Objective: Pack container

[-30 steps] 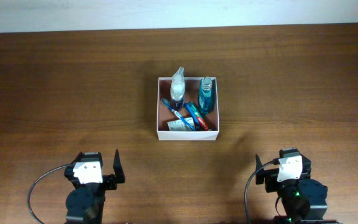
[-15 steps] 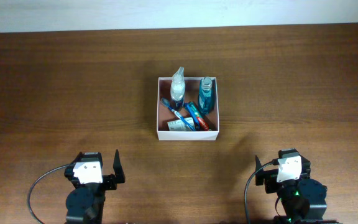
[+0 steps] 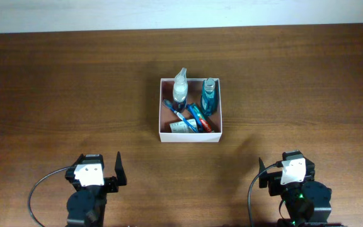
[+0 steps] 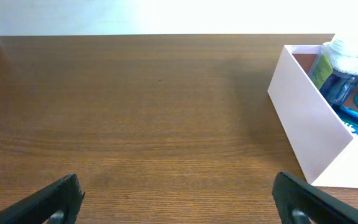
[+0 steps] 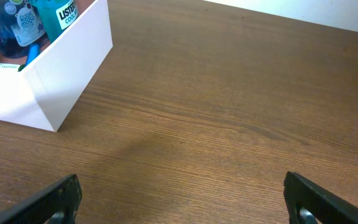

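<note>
The container (image 3: 190,135) is a square white box in the middle of the table. It holds a clear spray bottle (image 3: 180,88), a teal mouthwash bottle (image 3: 208,96), a blue toothbrush (image 3: 172,108), a toothpaste tube (image 3: 201,117) and a small white item (image 3: 181,126). The box also shows at the right of the left wrist view (image 4: 309,130) and the upper left of the right wrist view (image 5: 55,81). My left gripper (image 4: 178,202) and right gripper (image 5: 182,202) are both open and empty, low near the table's front edge, well short of the box.
The brown wooden table (image 3: 74,82) surrounds the box. A pale wall strip runs along the far edge (image 3: 181,12). The two arm bases sit at the front left (image 3: 87,189) and front right (image 3: 295,189).
</note>
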Controlling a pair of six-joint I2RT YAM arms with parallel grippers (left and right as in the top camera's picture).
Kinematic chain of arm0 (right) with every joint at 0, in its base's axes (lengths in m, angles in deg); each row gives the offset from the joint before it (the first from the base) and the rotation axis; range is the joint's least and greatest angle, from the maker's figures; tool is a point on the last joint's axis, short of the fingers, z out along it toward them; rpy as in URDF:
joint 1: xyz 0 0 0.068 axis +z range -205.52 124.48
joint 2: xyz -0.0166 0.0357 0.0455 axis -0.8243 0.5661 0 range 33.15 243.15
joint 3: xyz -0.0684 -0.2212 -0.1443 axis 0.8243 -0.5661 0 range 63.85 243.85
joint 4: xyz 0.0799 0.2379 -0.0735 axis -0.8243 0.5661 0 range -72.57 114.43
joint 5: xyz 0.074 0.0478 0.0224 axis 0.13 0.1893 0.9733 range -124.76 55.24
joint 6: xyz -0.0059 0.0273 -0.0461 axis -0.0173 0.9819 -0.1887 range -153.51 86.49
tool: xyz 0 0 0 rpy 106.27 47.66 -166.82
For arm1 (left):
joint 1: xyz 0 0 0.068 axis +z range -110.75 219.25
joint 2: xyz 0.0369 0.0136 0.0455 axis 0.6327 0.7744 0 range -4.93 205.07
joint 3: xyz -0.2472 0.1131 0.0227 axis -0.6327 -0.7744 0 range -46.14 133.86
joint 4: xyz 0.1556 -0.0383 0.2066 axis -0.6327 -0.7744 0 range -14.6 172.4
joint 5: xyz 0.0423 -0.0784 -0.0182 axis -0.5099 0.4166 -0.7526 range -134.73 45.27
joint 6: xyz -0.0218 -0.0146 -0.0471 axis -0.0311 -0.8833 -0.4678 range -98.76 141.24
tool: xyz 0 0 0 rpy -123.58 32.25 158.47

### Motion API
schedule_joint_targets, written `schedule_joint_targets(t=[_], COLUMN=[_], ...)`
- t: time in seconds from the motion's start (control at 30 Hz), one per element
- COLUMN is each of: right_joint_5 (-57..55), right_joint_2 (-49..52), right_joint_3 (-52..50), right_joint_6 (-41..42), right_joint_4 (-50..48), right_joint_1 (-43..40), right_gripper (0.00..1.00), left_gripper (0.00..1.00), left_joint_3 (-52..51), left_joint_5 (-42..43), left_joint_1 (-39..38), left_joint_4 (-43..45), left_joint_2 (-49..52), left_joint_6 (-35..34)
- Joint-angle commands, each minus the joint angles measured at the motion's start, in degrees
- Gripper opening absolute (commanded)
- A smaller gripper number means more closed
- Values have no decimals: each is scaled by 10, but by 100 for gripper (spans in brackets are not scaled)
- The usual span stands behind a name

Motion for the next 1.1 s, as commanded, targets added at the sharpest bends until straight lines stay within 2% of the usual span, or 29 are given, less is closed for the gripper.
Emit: schedule_joint_targets(t=[0.0, 1.07], right_joint_5=[5, 5], right_joint_2=[-4, -4], right_joint_3=[-5, -5], right_joint_6=[-2, -2], right_joint_4=[-2, -2], right_joint_1=[-4, 3], right_gripper=[99, 99], left_gripper=[100, 100], left_joint_3=[-6, -6], left_joint_5=[-4, -4], left_joint_1=[2, 2], left_joint_4=[2, 2], left_joint_2=[-5, -5], left_joint_6=[10, 10])
